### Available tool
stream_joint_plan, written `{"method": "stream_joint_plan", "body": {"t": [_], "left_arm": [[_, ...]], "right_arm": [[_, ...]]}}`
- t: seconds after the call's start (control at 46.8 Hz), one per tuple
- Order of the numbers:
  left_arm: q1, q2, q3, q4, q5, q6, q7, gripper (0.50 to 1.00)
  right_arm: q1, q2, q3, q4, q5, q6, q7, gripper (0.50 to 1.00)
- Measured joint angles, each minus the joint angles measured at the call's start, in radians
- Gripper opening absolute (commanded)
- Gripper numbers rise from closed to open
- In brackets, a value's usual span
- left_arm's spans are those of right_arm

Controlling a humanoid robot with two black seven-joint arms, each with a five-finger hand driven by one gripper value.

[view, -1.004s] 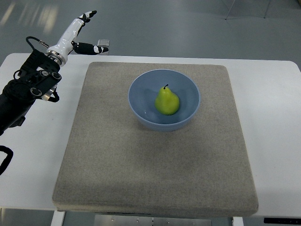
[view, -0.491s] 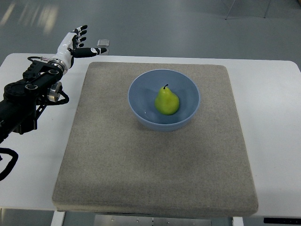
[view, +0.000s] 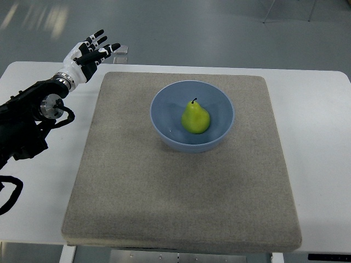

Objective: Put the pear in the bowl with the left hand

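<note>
From above, the pear (view: 195, 118) is sitting in the blue bowl (view: 164, 109) on the mat (view: 181, 197). The left hand (view: 88, 53) is hovering empty over the table's (view: 323, 126) far left corner, fingers (view: 100, 36) spread, well apart from the pear.

One camera looks steeply down from the robot's side, facing the desk's (view: 318, 109) far edge and floor beyond, taking in nearly the whole desktop.

One pear (view: 196, 117), one bowl (view: 164, 105) — one mat (view: 175, 192), one table (view: 323, 137).
</note>
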Motion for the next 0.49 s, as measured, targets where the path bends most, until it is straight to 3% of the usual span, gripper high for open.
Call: {"method": "stream_joint_plan", "body": {"t": [0.491], "left_arm": [[0.0,0.002,0.0,0.01,-0.001,-0.003,-0.006,0.994]], "right_arm": [[0.0,0.0,0.0,0.0,0.0,0.0,0.0,0.924]]}}
